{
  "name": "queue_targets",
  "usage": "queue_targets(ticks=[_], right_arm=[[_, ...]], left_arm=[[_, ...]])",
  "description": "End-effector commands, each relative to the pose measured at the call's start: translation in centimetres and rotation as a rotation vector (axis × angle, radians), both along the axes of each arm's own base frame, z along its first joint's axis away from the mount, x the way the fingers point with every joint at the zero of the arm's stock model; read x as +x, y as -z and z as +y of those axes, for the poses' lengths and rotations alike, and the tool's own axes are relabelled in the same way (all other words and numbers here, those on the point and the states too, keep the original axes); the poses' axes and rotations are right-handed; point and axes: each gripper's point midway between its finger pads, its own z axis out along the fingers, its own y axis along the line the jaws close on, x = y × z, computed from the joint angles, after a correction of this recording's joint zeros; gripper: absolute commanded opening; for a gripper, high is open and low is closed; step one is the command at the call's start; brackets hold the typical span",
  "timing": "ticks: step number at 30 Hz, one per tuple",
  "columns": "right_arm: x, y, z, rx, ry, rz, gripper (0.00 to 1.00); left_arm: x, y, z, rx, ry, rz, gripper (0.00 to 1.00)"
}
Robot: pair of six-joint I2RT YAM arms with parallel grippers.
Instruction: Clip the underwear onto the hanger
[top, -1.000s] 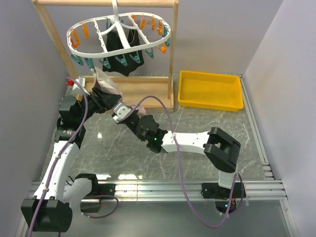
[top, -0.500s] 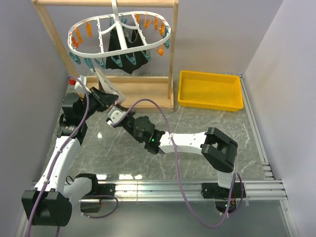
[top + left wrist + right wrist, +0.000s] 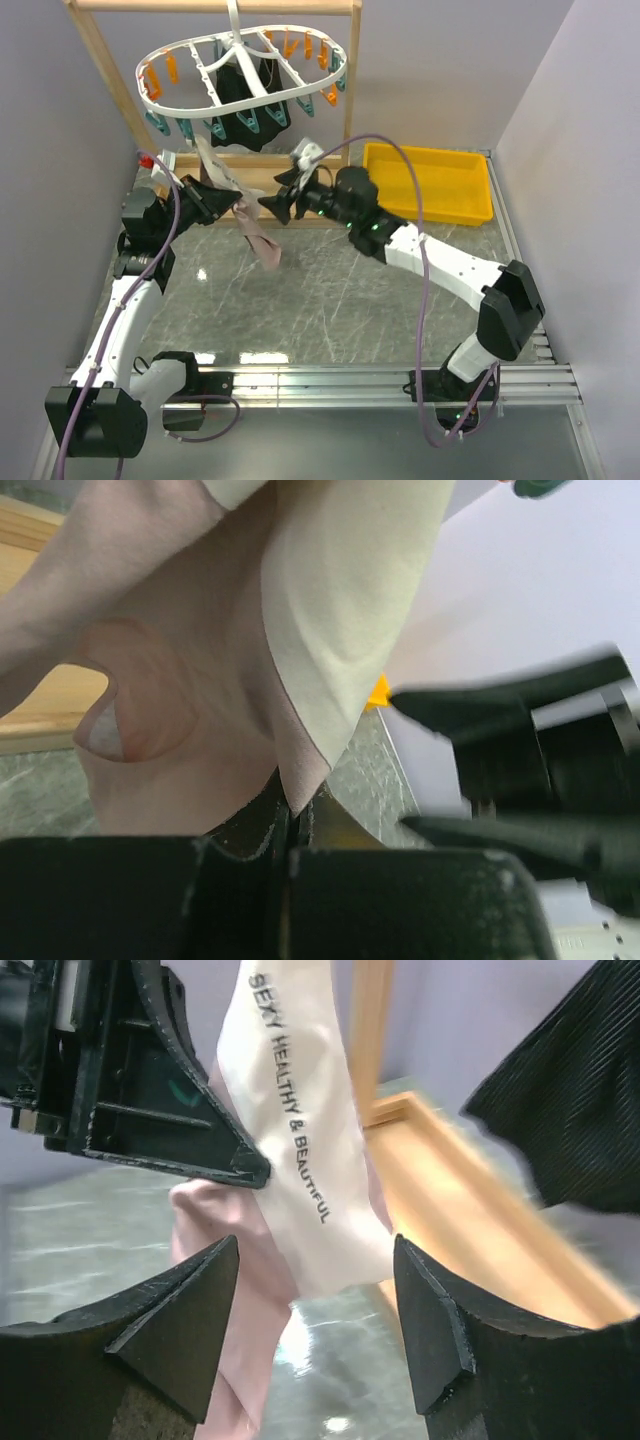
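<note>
Underwear (image 3: 180, 680), soft mauve folds, in left gripper (image 3: 290, 825)

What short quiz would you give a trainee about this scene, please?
1. True or false: the right gripper is clamped on the pink underwear.
2. What hangs from the white peg hanger? A) a black garment B) a yellow towel C) nothing
3. Fill in: the underwear is pinched by the ___ gripper.
Key: 1 false, its jaws stand open beside the fabric; 2 A; 3 left, the left gripper is shut on it.
</note>
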Motion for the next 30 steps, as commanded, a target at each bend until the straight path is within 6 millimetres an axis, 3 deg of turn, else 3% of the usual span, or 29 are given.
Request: queue_targets(ticks=[1, 3, 5, 7, 8, 12, 22, 30], right_arm=[[-2.6, 2.2, 0.2, 0.019, -0.289, 0.373, 0.71], [-3.4, 2.3, 0.1, 0.038, -0.409, 0.487, 0.71], [-2.3, 3.6, -0.2, 0.055, -0.447, 0.571, 0.70], [-1.6, 3.3, -0.3, 0.106, -0.469, 0.629, 0.70], [-0.9, 4.2, -0.4, 0.114, -0.473, 0.669, 0.70], [0.1, 4.8, 0.0, 0.175, -0.523, 0.785, 0.71], [3.1, 6.5, -0.7, 0.204, -0.500, 0.740, 0.72], [4.7, 4.4, 0.1, 0.266, -0.517, 0.720, 0.71]], left_arm=[[-0.8, -3.4, -0.5, 0.011, 0.067, -0.129, 0.00], [-1.1, -3.7, -0.8, 0.014, 0.103, -0.142, 0.00], [-1.4, -3.9, -1.0, 0.019, 0.129, -0.151, 0.00], [-1.5, -4.1, -1.1, 0.021, 0.137, -0.153, 0.00], [-1.5, -4.1, -1.2, 0.024, 0.143, -0.159, 0.00], [-1.5, -4.4, -1.4, 0.026, 0.165, -0.163, 0.00], [-1.4, -4.5, -1.6, 0.034, 0.186, -0.155, 0.00], [-1.2, -4.3, -1.7, 0.031, 0.194, -0.145, 0.00]])
